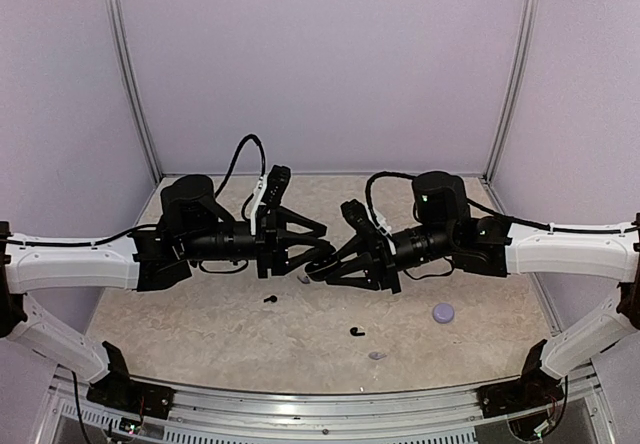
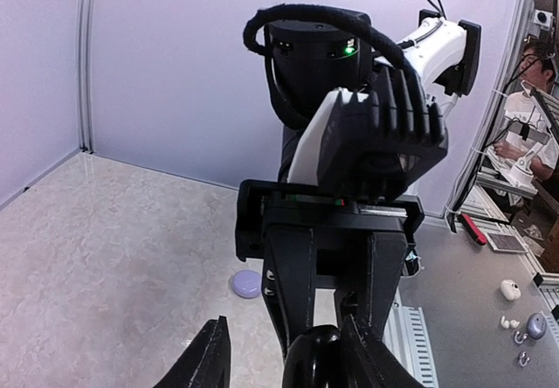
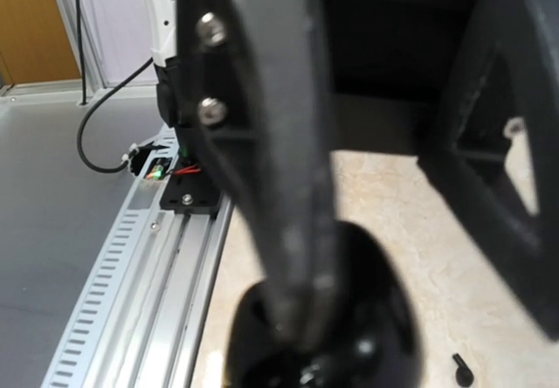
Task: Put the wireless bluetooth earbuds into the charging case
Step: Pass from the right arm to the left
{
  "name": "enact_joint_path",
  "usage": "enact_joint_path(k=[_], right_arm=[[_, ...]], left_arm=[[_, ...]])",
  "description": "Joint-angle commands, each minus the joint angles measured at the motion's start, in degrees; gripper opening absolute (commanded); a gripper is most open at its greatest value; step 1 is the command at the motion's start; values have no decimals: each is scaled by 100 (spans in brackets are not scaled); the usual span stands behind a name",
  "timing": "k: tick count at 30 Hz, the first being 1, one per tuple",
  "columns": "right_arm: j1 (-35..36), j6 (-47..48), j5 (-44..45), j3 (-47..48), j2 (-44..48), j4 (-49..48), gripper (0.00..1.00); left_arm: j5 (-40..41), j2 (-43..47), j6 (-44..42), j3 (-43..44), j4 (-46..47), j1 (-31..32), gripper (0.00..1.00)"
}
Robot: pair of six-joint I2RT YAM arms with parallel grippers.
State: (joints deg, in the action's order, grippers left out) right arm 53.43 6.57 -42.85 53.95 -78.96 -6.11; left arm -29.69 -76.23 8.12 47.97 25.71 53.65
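Now the left gripper (image 1: 324,246) is partly open, holding nothing I can see, right beside the shiny black round charging case (image 3: 341,318). The right gripper (image 1: 335,268) pinches that case tight, up off the beige table (image 1: 180,334), probably so it cannot wobble. Below, a tiny black earbud (image 1: 270,298) lies flat, long side running left to right. A pale purple disc (image 1: 377,355) lies farther right.
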Motion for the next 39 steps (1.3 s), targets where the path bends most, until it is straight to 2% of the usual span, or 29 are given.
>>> enact_joint_path(k=[1,5,8,17,23,31,39], right_arm=[[1,64,-270,177,53,-138,0],[1,55,-244,145,15,-147,0],[-3,30,-187,90,-9,-199,0],[-3,11,-165,67,-110,-198,0],[2,29,-184,121,-133,-180,0],[17,27,-299,187,-137,-172,0],[14,22,-294,154,-104,-238,0]], left_arm=[[544,28,24,1,-128,-80,43],[693,164,-48,-130,42,-88,55],[654,303,-57,-288,193,-91,60],[-31,686,416,-799,964,-303,62],[-251,579,353,-710,835,-179,63],[-71,111,225,-336,468,-13,52],[-29,-41,286,-305,575,21,26]])
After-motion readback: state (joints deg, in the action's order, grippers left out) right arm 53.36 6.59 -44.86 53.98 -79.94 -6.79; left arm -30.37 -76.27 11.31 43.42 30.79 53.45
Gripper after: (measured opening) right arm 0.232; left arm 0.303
